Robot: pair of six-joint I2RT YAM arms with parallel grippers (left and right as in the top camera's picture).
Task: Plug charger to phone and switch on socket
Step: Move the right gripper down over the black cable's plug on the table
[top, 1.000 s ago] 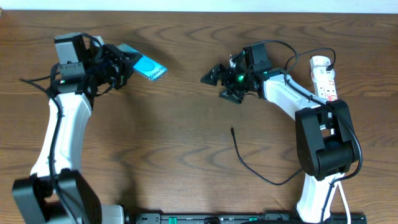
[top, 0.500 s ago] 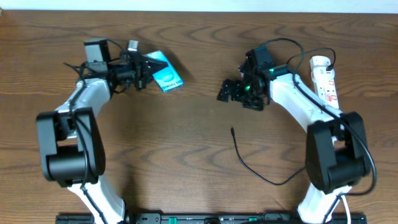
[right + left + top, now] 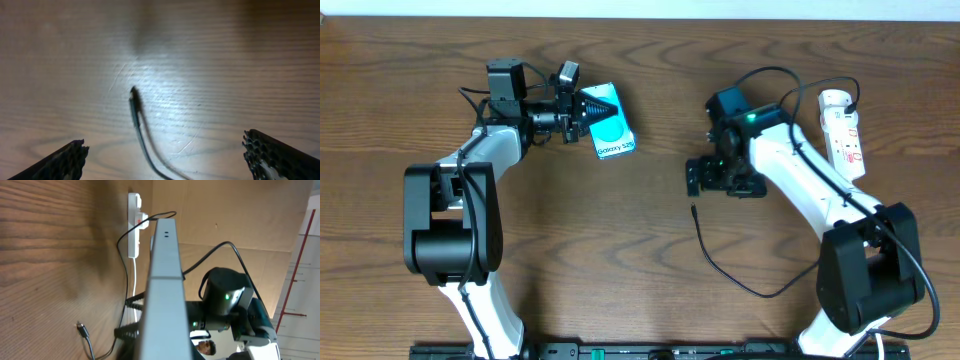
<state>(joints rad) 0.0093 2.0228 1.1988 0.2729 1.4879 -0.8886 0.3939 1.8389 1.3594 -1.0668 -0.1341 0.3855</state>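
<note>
Connector tip of charger lies loose on table, between spread fingers of your right gripper, nothing grasped. Descend off-centre and thin tip may skid or roll away. Farther off, left gripper clamps phone by one long side; weak hold could let it twist during insertion. Socket at far right, well apart from both.

I'm working at a robot lab bench: a wood-grain table with a black mounting rail along its front edge, plain tan wall panels and a red metal frame beyond.
</note>
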